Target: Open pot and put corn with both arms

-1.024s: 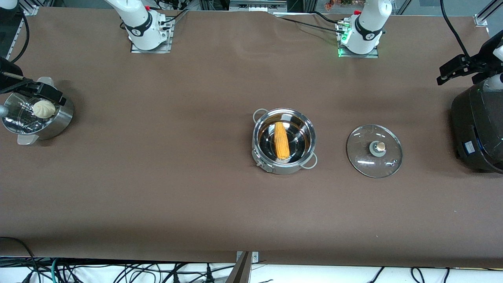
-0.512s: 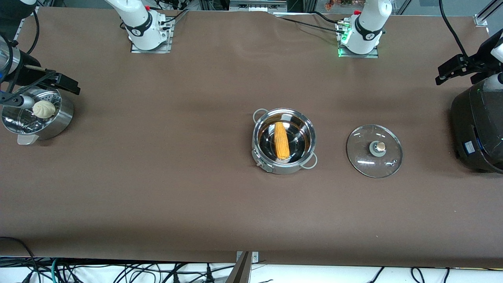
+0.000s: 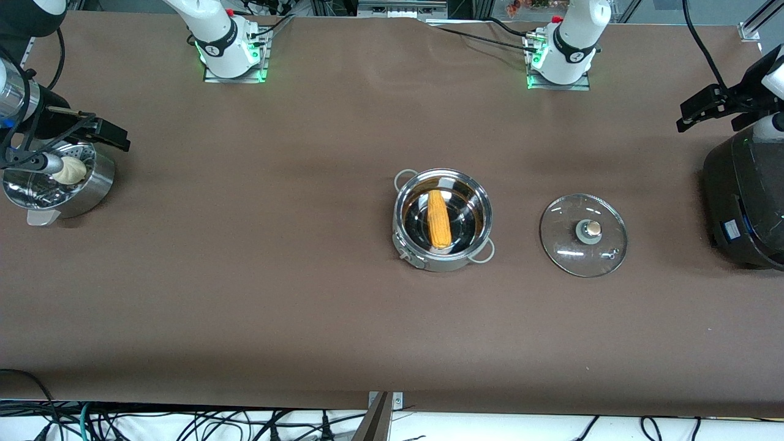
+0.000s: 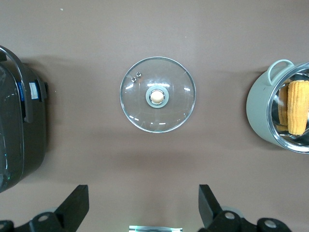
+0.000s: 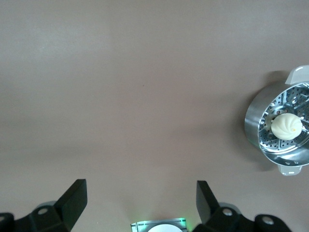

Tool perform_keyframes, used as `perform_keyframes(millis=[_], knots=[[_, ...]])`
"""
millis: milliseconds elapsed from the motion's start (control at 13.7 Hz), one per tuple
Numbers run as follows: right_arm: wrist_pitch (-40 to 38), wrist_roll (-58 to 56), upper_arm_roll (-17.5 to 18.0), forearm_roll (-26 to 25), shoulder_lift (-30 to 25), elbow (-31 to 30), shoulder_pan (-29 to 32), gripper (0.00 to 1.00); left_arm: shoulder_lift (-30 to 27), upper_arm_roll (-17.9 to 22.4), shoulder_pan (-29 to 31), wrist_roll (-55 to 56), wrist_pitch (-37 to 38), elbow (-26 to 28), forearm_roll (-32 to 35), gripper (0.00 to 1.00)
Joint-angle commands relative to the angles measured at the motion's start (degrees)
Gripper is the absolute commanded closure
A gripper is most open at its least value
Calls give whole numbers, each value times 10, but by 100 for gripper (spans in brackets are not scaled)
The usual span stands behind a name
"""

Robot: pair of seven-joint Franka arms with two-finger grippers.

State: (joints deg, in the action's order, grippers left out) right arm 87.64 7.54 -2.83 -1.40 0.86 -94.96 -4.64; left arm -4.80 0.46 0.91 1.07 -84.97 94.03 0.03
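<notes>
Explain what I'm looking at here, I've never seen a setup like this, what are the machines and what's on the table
These are two white robot arms bolted to a brown table. One picture looks down from a high camera facing them; the other two come from cameras on each arm's wrist.

Mid-table stands a steel pot with a corn cob lying inside. Its glass lid rests flat on the table beside it, toward the left arm's end, where a black rice cooker also sits. At the right arm's end is a steamer pot holding a white bun.

The left pincer hangs over bare table to one side of the rice cooker, the right pincer over bare table to one side of the steamer pot. Both are open and hold nothing.
</notes>
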Motion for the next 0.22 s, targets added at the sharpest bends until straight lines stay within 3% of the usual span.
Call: perform_keyframes(millis=[0,146], knots=[[-3,-5,3,-8,8,18,-12,0,8,-2,-2,7,15,-19,11,0],[-2,-3,2,-8,8,18,-12,0,8,-3,-3,7,15,-19,11,0]])
